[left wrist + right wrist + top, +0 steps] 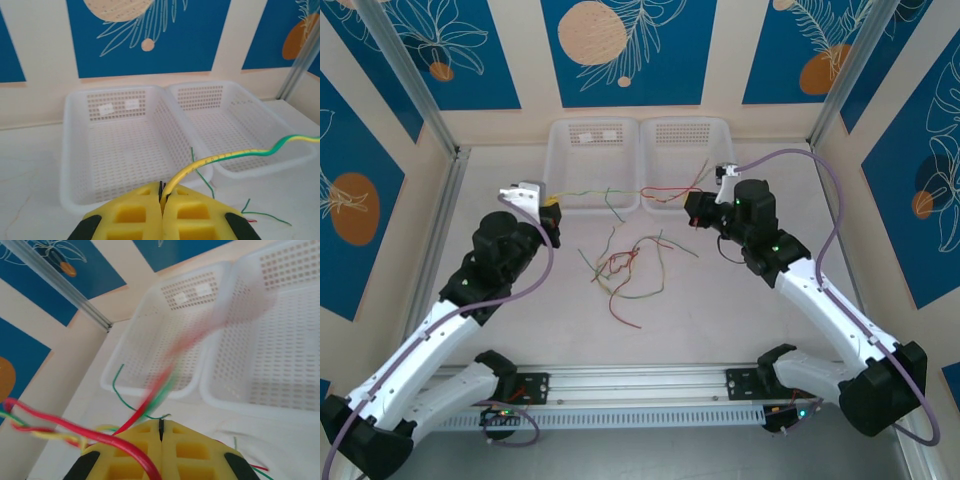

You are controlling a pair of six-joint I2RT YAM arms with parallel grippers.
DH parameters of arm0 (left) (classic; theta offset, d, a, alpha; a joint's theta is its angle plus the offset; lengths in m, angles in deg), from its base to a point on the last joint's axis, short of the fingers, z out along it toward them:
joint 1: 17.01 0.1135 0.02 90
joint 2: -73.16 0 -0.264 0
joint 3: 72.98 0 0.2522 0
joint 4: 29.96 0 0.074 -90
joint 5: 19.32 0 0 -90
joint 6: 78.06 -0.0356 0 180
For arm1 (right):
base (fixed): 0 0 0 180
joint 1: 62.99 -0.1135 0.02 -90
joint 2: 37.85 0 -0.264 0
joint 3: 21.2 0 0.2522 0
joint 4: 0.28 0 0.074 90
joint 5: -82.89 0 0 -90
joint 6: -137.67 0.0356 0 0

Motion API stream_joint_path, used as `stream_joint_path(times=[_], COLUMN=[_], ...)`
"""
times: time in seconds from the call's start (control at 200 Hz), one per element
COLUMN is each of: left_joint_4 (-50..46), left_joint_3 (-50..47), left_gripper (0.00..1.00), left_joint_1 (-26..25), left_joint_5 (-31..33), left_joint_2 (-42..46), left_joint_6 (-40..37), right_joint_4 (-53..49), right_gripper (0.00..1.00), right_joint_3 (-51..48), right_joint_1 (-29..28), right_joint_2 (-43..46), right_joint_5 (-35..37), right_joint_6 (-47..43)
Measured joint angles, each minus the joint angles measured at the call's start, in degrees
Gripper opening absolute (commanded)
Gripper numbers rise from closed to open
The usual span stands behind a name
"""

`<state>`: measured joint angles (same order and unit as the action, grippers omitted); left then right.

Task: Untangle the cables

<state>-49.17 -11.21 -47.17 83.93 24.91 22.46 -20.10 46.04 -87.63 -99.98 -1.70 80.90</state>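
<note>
My left gripper (pixel 552 212) (pixel 162 187) is shut on a yellow-green cable (pixel 225 156) that arcs out of its jaws to the right. This cable (pixel 595 194) stretches above the baskets' front rims and joins a red cable (pixel 665 192) that reaches my right gripper (pixel 692 208). The right gripper (pixel 161 422) is shut, and the red cable (pixel 75 429) runs across its left finger down to the seam between the jaws. A blurred red and green strand (pixel 165 377) rises behind that finger. A tangle of thin red, green and tan cables (pixel 625 268) lies on the table between the arms.
Two white mesh baskets stand side by side at the back wall, the left one (pixel 560 150) (pixel 75 150) and the right one (pixel 725 135) (pixel 280 165). Loose thin green wires (pixel 200 172) lie in front of them. Purple arm cables (pixel 835 225) loop beside the right arm.
</note>
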Motion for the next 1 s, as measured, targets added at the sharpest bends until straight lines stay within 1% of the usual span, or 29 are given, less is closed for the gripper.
stream_joint_path(times=[0.11,0.395,0.515,0.615,0.82,0.94,1.0], left_joint_4=[-1.0,-2.7,-2.8,-2.8,-1.9,-2.1,-2.8], left_joint_3=[0.0,0.0,0.0,0.0,0.0,0.0,0.0], left_gripper=[0.00,0.00,0.00,0.00,0.00,0.00,0.00], left_joint_1=[1.6,5.2,6.9,8.0,9.3,11.1,13.1], left_joint_5=[0.0,-1.3,-3.5,-5.3,-8.6,-7.4,-3.7], left_joint_2=[1.1,1.4,1.4,1.3,1.3,1.3,1.4], left_joint_6=[0.0,-0.2,-0.6,-0.6,-0.5,-0.4,0.0], right_joint_4=[-1.8,-6.3,-8.9,-11.0,-14.3,-16.5,-17.8], right_gripper=[0.00,0.00,0.00,0.00,0.00,0.00,0.00], right_joint_3=[0.4,2.0,3.4,5.0,7.0,7.6,8.3], right_joint_1=[2.5,6.2,8.3,11.2,15.8,18.8,21.3], right_joint_2=[1.0,2.4,3.1,4.0,4.7,4.7,4.7], right_joint_5=[-0.9,-2.4,-3.1,-4.6,-7.4,-6.1,-2.7], right_joint_6=[0.0,0.0,0.0,0.0,0.0,0.0,0.2])
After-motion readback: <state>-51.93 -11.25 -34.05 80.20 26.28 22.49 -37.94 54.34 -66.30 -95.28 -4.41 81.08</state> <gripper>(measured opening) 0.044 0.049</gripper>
